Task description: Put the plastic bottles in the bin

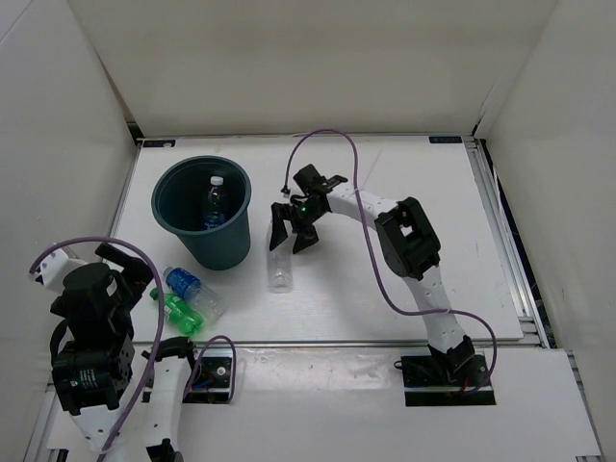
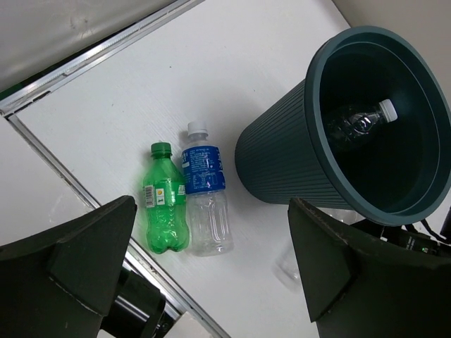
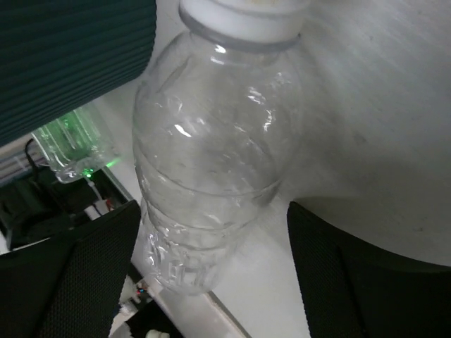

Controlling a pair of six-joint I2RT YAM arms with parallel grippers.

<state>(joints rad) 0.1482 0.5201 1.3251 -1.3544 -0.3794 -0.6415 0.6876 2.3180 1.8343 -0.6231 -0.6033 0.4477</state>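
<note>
One bottle (image 1: 214,199) is in the bin (image 1: 218,252); three more lie outside, the clear bottle (image 1: 279,270) just under the spread right hand (image 1: 291,241)

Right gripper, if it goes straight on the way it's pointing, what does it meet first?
Most likely the clear white-capped bottle, lying right ahead of the open right gripper; nothing appears between.
</note>
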